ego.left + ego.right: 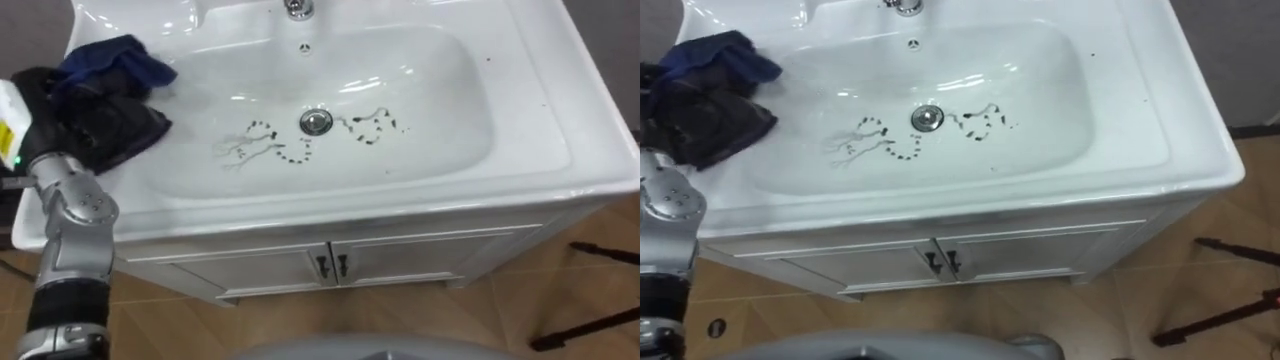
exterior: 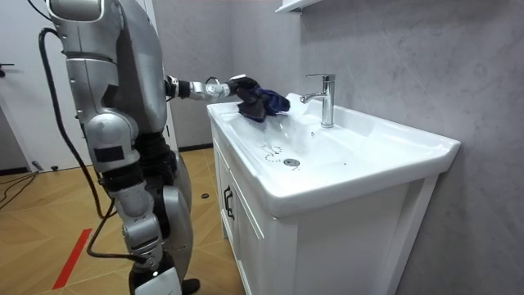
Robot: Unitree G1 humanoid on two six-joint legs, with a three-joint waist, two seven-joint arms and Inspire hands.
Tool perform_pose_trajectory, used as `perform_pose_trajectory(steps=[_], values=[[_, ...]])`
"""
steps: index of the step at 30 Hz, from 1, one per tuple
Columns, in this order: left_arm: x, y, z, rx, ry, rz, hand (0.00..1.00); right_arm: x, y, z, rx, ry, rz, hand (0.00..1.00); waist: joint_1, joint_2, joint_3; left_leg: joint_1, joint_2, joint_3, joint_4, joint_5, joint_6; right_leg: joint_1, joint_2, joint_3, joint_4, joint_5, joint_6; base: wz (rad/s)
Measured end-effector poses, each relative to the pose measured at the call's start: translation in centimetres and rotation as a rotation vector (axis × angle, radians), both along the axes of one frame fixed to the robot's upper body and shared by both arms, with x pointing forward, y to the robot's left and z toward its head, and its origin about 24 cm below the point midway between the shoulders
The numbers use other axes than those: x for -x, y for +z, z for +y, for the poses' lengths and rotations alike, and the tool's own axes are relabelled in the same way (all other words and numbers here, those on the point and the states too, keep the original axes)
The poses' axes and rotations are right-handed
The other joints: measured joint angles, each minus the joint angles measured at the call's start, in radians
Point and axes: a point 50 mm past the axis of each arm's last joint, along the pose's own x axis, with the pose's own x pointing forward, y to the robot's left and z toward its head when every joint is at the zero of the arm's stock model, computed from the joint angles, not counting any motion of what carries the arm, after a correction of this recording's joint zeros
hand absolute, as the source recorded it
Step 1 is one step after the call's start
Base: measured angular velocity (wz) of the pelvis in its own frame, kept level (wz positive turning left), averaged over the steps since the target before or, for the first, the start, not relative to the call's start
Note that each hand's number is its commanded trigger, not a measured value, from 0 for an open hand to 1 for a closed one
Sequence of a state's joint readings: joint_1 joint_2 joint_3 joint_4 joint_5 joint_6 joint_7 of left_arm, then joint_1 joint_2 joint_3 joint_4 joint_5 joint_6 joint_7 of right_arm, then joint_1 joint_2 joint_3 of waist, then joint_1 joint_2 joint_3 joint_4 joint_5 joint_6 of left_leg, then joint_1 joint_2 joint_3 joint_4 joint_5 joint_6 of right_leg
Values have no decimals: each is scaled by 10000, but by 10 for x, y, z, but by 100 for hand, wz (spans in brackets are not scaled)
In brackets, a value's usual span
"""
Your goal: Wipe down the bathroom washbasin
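Nearest to me in the eye views are the white cabinet doors (image 1: 270, 270) below the basin, shut, with two dark handles (image 1: 331, 265) side by side at the centre seam. Above them runs the front rim of the basin (image 1: 400, 200). The robot's left forearm rises from the lower left corner and reaches the basin's left rim. There the black left hand (image 1: 100, 125) is held above the rim, touching the dark blue cloth (image 1: 112, 60). The hand is clenched on the cloth. The cloth hangs from the hand over the basin's left side, at the edge of the bowl. In the bowl, thin dark marks (image 1: 262, 145) lie to the left of the drain (image 1: 316, 122), and a second group of marks (image 1: 372, 127) lies to its right. Beyond the drain are the overflow hole (image 1: 306, 47) and the base of the tap (image 1: 298, 8) on the rear rim. In the room view, the robot stands upright on the wooden floor (image 2: 49, 213) at the front of the cabinet, left arm stretched level over the left rim. The right hand (image 2: 121, 174) hangs low beside the hip, and I cannot tell its state. A grey wall (image 2: 409, 65) stands behind the tap.
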State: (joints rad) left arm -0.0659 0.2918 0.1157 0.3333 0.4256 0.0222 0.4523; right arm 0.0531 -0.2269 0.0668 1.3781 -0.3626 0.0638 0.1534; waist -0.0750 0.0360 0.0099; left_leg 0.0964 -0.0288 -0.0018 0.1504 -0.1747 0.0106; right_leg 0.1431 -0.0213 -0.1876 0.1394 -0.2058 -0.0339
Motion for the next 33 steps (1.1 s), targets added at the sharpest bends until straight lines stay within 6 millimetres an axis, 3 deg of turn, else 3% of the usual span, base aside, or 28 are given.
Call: perform_pose_trajectory(steps=[5, 9, 16, 22, 27, 33], values=[[-5, 4, -17, 28, -955, -506, 100, 0, -1, 3, -121, 27, -94, 0, -90, -108, 17, 33, 71, 220, -5, -1, -2, -52, 106, 336, 20, 50, -85, -23], [-5, 5, -18, 54, -1019, -657, 100, 14, -2, 5, -167, -106, 301, 0, -100, -182, 9, 80, 131, 266, 3, -3, -5, -114, 173, 498, 23, 79, -135, -10], [-5, 6, -18, -323, -1100, -705, 100, 24, -4, 13, -361, -223, 549, 0, -2, -338, -70, 155, 160, 259, 2, -4, -7, -40, 214, 518, -9, 98, -160, 0], [-2, 0, -19, -1329, -1255, -210, 100, 24, -4, 13, -336, -214, 657, 0, 9, -202, -84, 181, 150, 247, 1, -5, -8, 11, 210, 511, -20, 120, -135, 1], [12, -22, -15, -2488, -1290, 1286, 100, 25, -4, 12, -451, -247, 744, 0, -21, 60, -84, 190, 153, 256, -8, -5, -8, 3, 210, 541, -32, 142, -130, -1], [26, -48, -9, -3600, -1351, 3167, 100, 22, -3, 9, -562, -264, 725, 0, -38, 126, -85, 186, 161, 267, 0, -5, -8, -9, 219, 551, -21, 146, -136, 0]])
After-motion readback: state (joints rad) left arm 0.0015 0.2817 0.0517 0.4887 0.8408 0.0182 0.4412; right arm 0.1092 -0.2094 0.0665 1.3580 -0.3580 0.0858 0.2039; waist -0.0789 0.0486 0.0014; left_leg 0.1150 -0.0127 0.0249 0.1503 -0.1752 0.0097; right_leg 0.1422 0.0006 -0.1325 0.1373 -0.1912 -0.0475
